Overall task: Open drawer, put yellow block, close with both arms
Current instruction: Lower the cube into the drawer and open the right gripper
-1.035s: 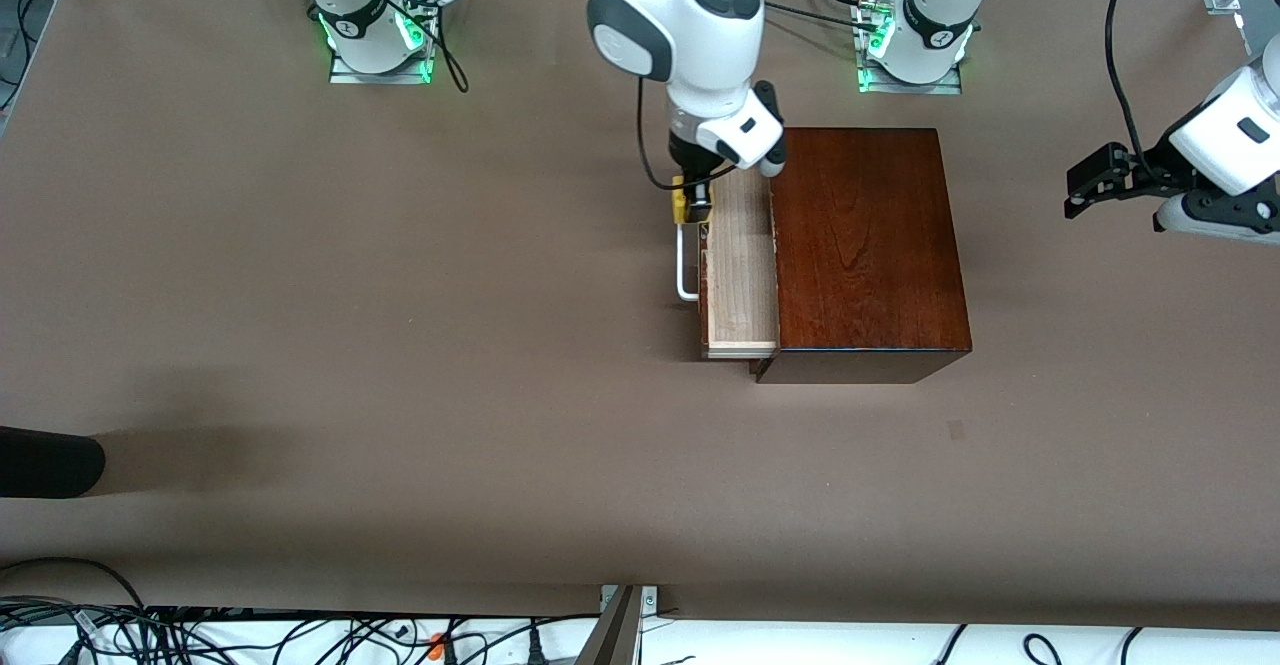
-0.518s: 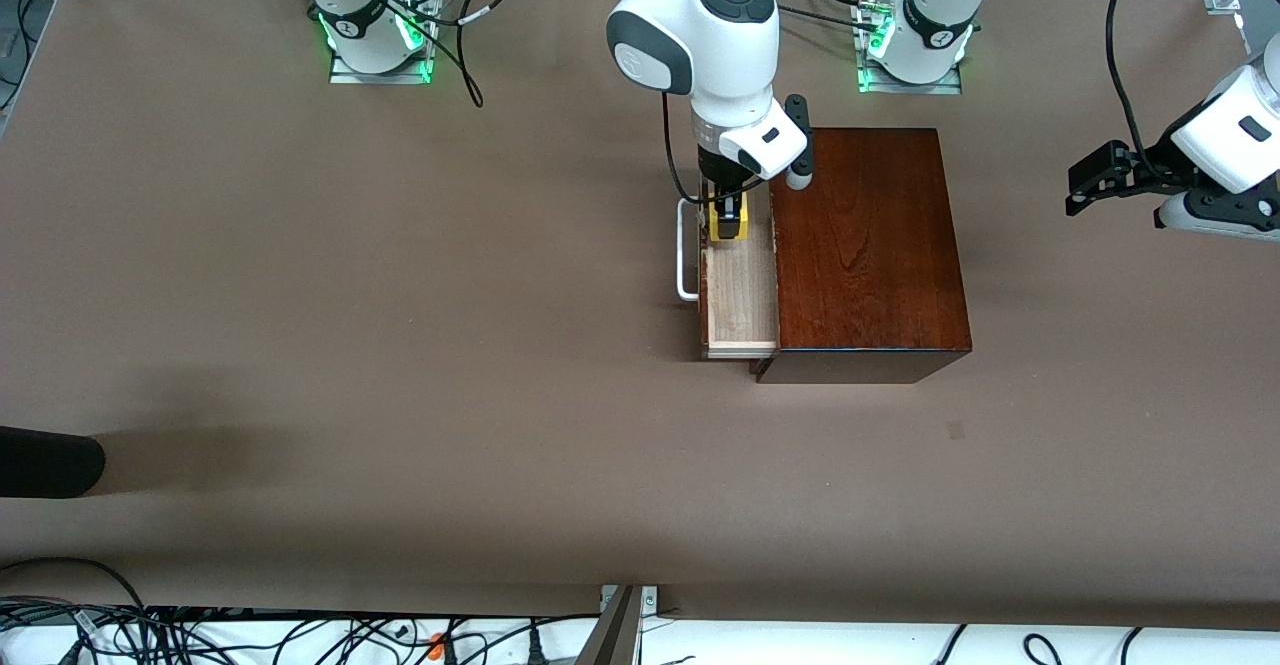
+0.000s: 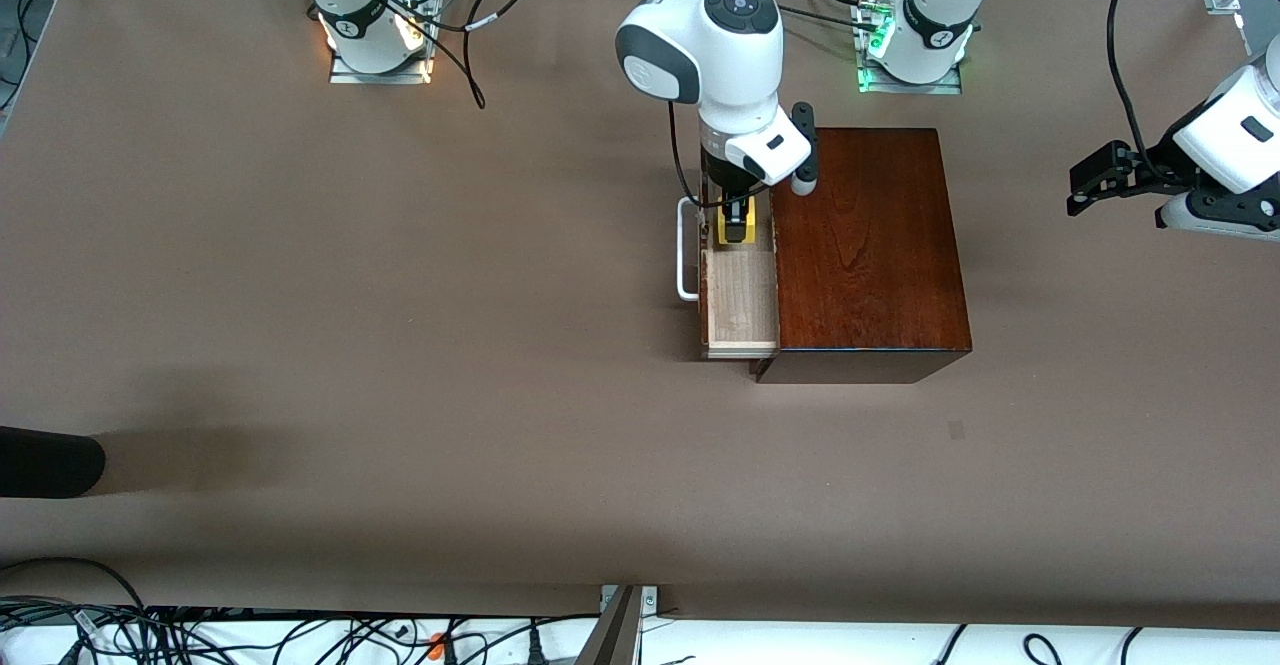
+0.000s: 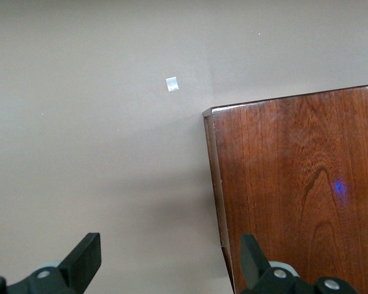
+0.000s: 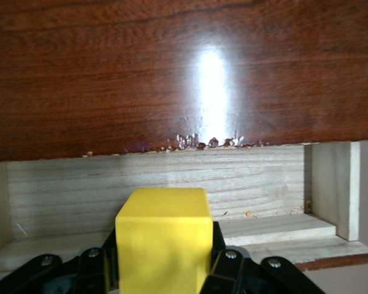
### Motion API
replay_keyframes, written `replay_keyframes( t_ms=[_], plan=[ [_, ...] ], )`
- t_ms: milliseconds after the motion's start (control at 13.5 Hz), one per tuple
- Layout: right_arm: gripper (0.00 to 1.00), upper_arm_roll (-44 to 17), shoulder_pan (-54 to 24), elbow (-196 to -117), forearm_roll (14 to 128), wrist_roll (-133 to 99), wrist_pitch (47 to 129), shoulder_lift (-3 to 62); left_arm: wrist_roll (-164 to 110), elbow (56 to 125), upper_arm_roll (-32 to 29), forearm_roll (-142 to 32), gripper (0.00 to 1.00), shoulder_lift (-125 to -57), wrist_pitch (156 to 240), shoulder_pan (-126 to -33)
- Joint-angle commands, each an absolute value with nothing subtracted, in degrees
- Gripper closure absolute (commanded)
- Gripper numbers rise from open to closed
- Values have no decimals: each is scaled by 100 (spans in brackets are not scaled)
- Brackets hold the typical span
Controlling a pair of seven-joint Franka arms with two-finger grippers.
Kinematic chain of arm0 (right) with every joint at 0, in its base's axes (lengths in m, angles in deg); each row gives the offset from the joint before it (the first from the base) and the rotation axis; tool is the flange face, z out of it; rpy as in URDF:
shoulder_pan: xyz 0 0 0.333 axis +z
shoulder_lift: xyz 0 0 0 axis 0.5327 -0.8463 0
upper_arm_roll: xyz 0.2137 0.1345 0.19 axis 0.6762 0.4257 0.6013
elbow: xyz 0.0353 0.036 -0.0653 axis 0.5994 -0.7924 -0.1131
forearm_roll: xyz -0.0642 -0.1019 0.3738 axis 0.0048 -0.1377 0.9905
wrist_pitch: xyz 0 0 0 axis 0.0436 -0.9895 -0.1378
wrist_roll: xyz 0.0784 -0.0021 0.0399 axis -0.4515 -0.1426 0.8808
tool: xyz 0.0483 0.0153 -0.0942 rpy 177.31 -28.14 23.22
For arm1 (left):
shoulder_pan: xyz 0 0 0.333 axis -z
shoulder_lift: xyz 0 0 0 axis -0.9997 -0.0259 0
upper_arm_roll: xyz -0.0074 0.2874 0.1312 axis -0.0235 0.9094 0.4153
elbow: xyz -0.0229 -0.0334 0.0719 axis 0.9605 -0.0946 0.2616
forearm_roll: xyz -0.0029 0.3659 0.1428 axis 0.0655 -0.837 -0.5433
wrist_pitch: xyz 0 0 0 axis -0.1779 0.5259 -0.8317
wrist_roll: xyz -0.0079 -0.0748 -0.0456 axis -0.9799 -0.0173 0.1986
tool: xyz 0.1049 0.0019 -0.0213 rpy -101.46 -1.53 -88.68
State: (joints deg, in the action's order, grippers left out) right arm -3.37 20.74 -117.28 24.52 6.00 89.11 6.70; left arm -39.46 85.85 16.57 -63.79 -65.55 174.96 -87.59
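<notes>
1. Table (image 3: 400, 345) surface lies bare and brown nearest the front camera; the dark wooden box (image 3: 865, 245) stands on it toward the left arm's end.
2. Nearer part of the drawer (image 3: 740, 310) shows an empty pale tray. It is pulled out of the box toward the right arm's end, with its long side running from nearer the camera to farther from it. Its white handle (image 3: 685, 255) faces the right arm's end, so closing means a push toward the box.
3. Farther along the tray, the right gripper (image 3: 735, 225) hangs over the drawer, pinching the yellow block (image 3: 735, 230) between its fingers. The right wrist view shows the block (image 5: 164, 236) squarely between the pads, flat faces against them, over the tray floor in front of the box's glossy edge.
4. The block looks light, stiff and smooth-sided; it is a cube with no long axis, so flat opposite faces are the place to hold it, and it should drop flat when released.
5. The drawer looks rigid and should slide straight; the handle or the front panel is the place to press.
6. Left gripper (image 3: 1100, 180) waits in the air over the table at the left arm's end, fingers spread, with the box corner (image 4: 211, 113) in its wrist view.
</notes>
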Motion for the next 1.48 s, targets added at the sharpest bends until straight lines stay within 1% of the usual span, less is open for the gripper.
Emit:
replay_keyframes(
  t_ms=[0,887,1035,1109,1257,1331,1405],
  plan=[
    [88,-348,2151,-11531,2413,522,8844,532,-3956,8633,1663,-6313,0,-6476,17454,-8773],
    [86,-365,2195,-11540,2387,513,8905,224,-3974,8624,1636,-6313,0,-6476,17454,-8764],
    [84,-365,2195,-11549,2378,504,8897,206,-3974,8624,1636,-6313,0,-6476,17454,-8764],
    [82,-365,2195,-11549,2378,504,8897,206,-3974,8624,1628,-6313,0,-6476,17445,-8764],
    [71,-365,2186,-11558,2369,530,8897,206,-3974,8624,1628,-6313,0,-6476,17445,-8764],
    [70,-374,2186,-11558,2369,548,8879,206,-3982,8624,1636,-6313,0,-6476,17445,-8764],
    [62,-374,2186,-11558,2369,557,8870,206,-3983,8624,1636,-6313,0,-6476,17436,-8764]
  ],
)
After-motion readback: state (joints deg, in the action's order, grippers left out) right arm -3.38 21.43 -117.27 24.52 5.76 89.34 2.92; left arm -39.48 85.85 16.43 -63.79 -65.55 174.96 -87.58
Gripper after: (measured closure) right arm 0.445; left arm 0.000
